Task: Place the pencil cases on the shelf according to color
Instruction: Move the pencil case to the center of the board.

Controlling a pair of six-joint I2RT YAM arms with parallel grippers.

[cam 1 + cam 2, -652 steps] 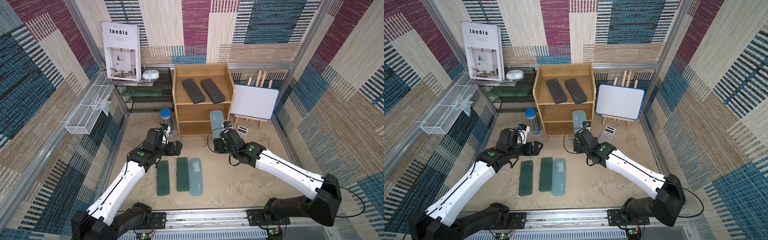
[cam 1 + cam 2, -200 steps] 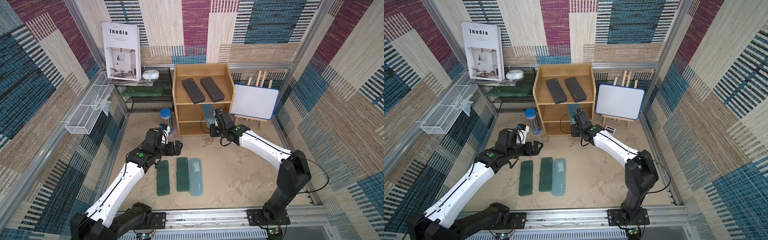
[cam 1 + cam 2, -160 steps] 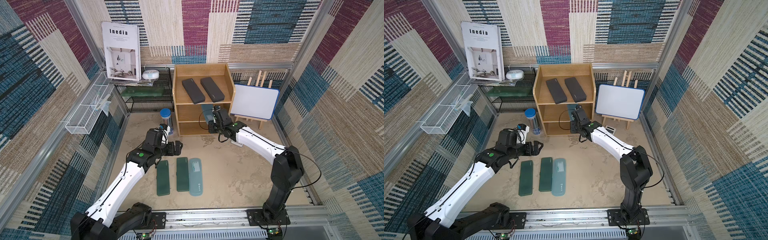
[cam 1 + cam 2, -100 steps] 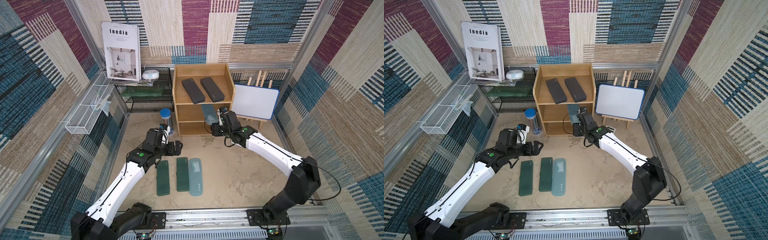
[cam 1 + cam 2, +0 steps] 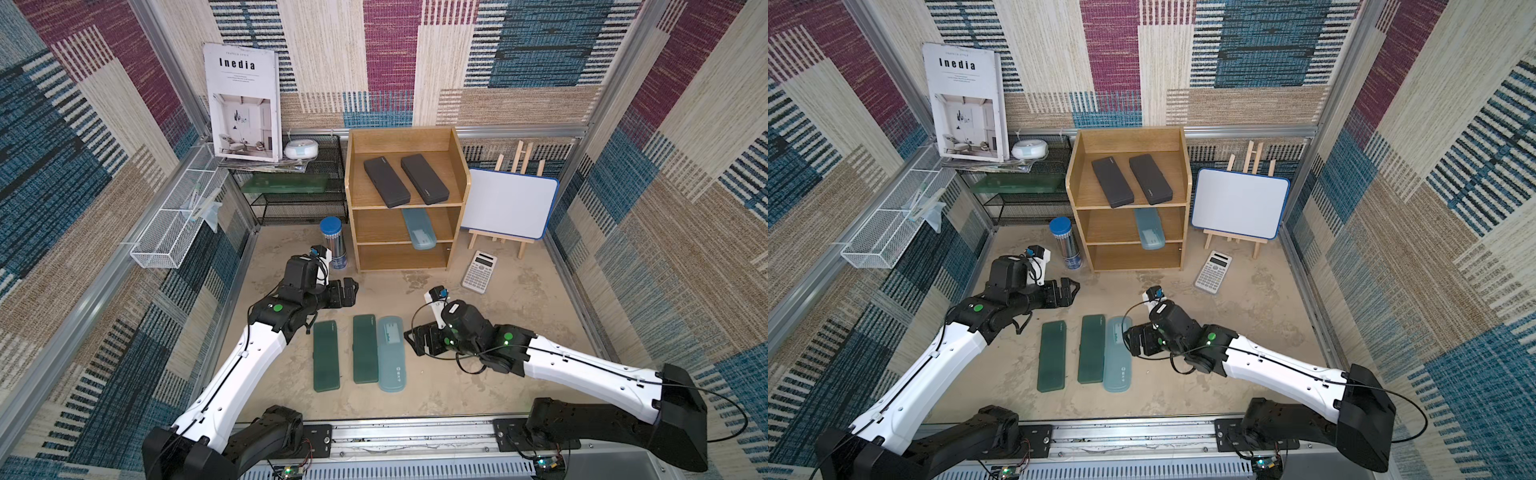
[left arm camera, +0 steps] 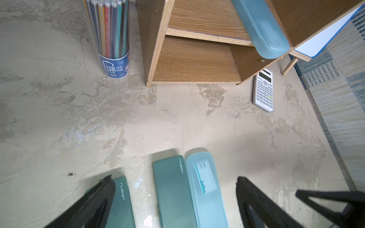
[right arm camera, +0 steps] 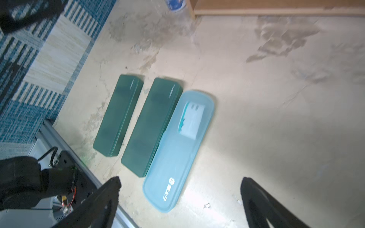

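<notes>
The wooden shelf [image 5: 399,257] stands at the back. Two black pencil cases [image 5: 386,181] [image 5: 424,178] lie on its top tier. A light blue case [image 5: 419,228] lies on the middle tier, its end past the front edge. On the floor in front lie two dark green cases [image 5: 326,356] [image 5: 365,348] and a second light blue case [image 5: 392,353], side by side. My right gripper [image 5: 410,341] is open and empty just right of that blue case [image 7: 177,150]. My left gripper [image 5: 351,291] hovers open and empty behind the green cases [image 6: 173,195].
A clear tube of pencils [image 5: 331,243] stands left of the shelf. A white calculator [image 5: 479,272] lies to its right, below a whiteboard on an easel [image 5: 509,203]. A black wire rack [image 5: 297,199] and a white mesh basket [image 5: 174,224] sit at the back left.
My right gripper opened and let go of the light blue case on the middle tier, then drew back to the front beside the floor cases. The left arm has not moved.
</notes>
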